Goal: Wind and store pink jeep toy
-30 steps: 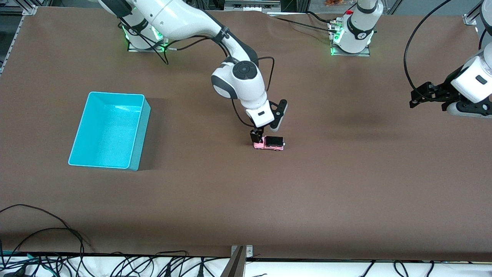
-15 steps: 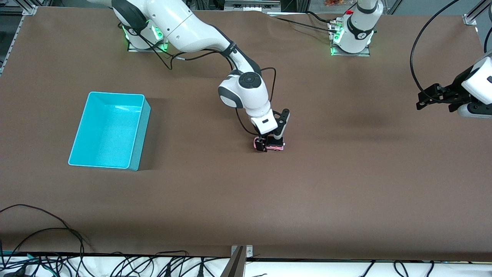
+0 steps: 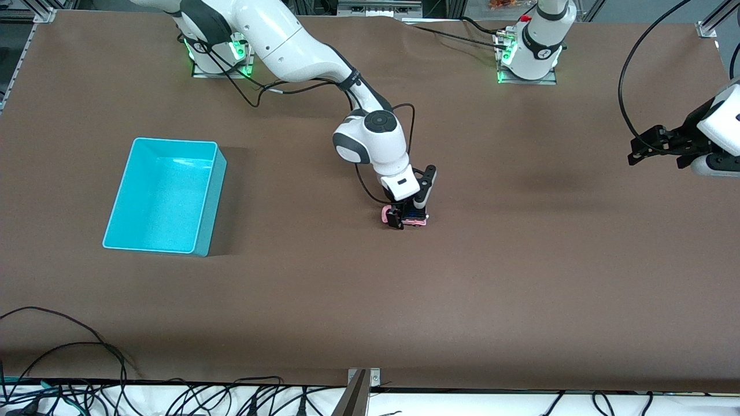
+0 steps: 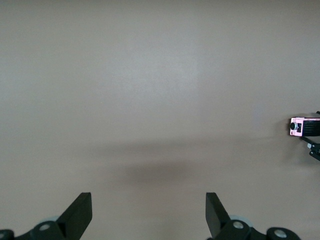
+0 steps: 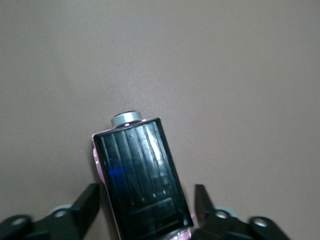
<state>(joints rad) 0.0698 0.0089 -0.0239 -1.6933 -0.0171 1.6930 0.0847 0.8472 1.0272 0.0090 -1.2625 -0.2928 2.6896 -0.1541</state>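
The pink jeep toy (image 3: 417, 220) stands on the brown table near its middle; its black rear roof (image 5: 142, 175) and a silver knob show in the right wrist view. My right gripper (image 3: 406, 215) is down at the table and open, one finger on each side of the jeep with small gaps (image 5: 146, 196). My left gripper (image 3: 639, 151) is open and empty, held above bare table at the left arm's end (image 4: 149, 201). The jeep also shows small in the left wrist view (image 4: 304, 126).
An empty cyan bin (image 3: 214, 214) stands toward the right arm's end of the table. Cables lie along the table edge nearest the front camera (image 3: 87, 346).
My right gripper has come down from just above the jeep until its fingers straddle it. The left arm has drawn slightly outward and holds there.
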